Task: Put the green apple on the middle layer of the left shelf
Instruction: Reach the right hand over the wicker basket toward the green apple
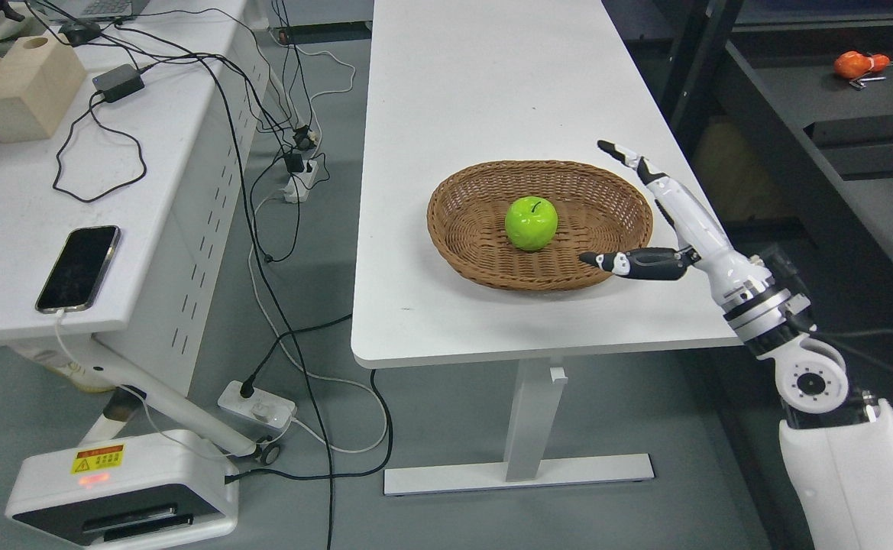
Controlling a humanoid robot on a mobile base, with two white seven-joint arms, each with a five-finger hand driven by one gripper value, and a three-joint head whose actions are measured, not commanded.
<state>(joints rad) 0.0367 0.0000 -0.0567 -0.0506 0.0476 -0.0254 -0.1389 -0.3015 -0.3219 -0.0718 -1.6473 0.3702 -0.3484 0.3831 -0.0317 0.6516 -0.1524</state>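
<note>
A green apple (pixel 531 222) lies in the middle of a brown wicker basket (pixel 461 237) on the white table (pixel 484 92). My right hand (pixel 648 210) comes in from the lower right and hovers over the basket's right rim, to the right of the apple and apart from it. Its fingers (pixel 620 153) are stretched out and its thumb (pixel 629 263) points left toward the apple; it holds nothing. The left arm is out of view.
A dark shelf unit (pixel 836 137) stands at the right, with an orange object (pixel 859 64) on one level. A second white desk (pixel 3 229) at the left carries a phone (pixel 79 267), a wooden block (pixel 30 88) and cables. Cables and power strips lie on the floor between the tables.
</note>
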